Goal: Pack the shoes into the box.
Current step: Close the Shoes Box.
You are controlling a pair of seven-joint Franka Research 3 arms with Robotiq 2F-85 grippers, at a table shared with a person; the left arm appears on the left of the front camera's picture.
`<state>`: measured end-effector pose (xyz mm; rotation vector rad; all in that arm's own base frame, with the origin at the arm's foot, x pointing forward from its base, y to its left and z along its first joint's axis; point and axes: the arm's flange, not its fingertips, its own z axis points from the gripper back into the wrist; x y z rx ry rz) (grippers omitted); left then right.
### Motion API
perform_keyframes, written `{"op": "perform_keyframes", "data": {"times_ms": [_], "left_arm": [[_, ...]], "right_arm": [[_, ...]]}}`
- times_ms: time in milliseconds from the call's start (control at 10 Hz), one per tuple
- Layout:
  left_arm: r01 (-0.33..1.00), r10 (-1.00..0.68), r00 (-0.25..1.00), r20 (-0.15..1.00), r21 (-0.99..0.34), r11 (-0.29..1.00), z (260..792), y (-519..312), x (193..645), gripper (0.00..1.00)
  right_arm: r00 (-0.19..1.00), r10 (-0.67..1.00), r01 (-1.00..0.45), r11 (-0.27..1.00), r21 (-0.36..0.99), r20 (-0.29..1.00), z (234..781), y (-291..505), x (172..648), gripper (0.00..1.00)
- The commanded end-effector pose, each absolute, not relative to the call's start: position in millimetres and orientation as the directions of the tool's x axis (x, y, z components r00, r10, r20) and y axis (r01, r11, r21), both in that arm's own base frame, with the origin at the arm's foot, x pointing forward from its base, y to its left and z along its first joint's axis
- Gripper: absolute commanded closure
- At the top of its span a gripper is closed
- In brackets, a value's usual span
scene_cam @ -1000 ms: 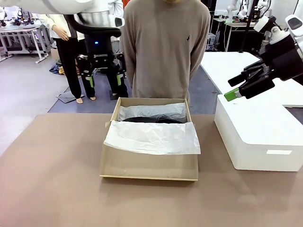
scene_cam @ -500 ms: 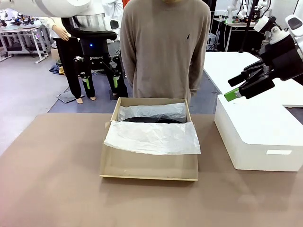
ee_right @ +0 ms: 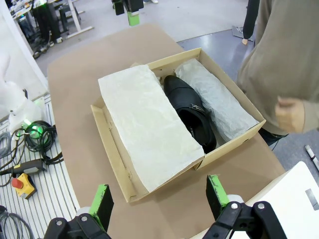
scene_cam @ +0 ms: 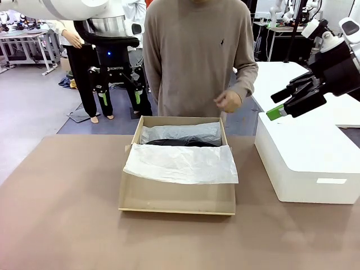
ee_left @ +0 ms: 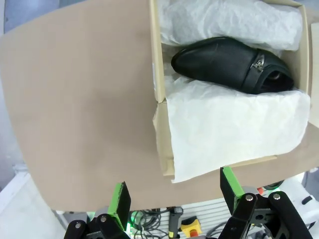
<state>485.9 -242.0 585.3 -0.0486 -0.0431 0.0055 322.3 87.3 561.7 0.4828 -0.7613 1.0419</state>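
A tan cardboard box (scene_cam: 177, 198) sits open mid-tabletop (scene_cam: 56, 219), white tissue (scene_cam: 180, 164) folded over its near half, in front of what is already packed. The left pincer (scene_cam: 120, 98) hangs high to the left of the box, the right pincer (scene_cam: 277, 105) over a white box (scene_cam: 306, 163). Both gape wide and empty, seemingly held clear of the person's hand (scene_cam: 228, 101). From the front a black shoe (scene_cam: 174, 142) is only a dark sliver; the left wrist view shows it whole, buckled, lying inside. Whether its mate lies under the tissue I cannot tell.

The left gripper (scene_cam: 120, 100) hung high on the left, pointing straight down with jaws spread wide, while the right gripper (scene_cam: 276, 104) pointed leftward, equally wide apart.
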Motion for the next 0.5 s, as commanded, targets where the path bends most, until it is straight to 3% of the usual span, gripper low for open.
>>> {"op": "perform_keyframes", "data": {"times_ms": [0,400], "left_arm": [[0.140,-0.138,0.984,0.115,-0.007,0.990,587.9,-235.0,478.3,0.06],[0.607,-0.602,0.772,0.202,0.045,0.793,599.6,-172.5,454.4,0.06]], "right_arm": [[0.265,0.575,-0.909,0.417,0.001,0.774,562.3,87.4,326.5,0.00],[0.265,0.575,-0.909,0.417,0.001,0.774,562.3,87.4,326.5,0.00]]}}
